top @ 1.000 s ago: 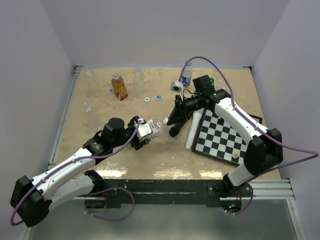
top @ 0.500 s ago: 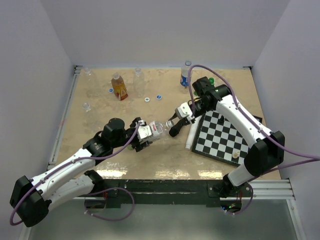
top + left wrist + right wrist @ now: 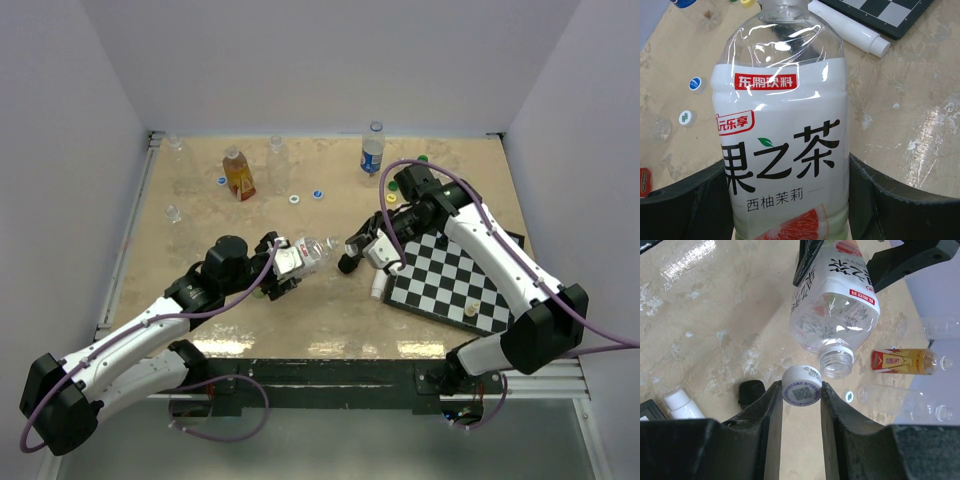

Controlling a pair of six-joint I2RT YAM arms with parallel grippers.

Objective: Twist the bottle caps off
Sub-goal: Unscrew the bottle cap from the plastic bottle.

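From above, the left gripper (image 3: pixel 285 262) clasped the clear bottle (image 3: pixel 312 249) just left of the chessboard (image 3: pixel 450 280), neck aimed at it. Its wrist view showed the long axis running toward the board. In the right wrist view, the right gripper (image 3: pixel 801 388) pinched the white cap (image 3: pixel 801 385) beside the bottle's open mouth.

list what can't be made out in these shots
- Left wrist: held bottle, mouth and base cut off by top and bottom edges.
- Top: cap in right gripper, too small, lost among the fingers.
- Top: chess piece, type too small to tell.
- Right wrist: far clear bottle, cut off by right edge.
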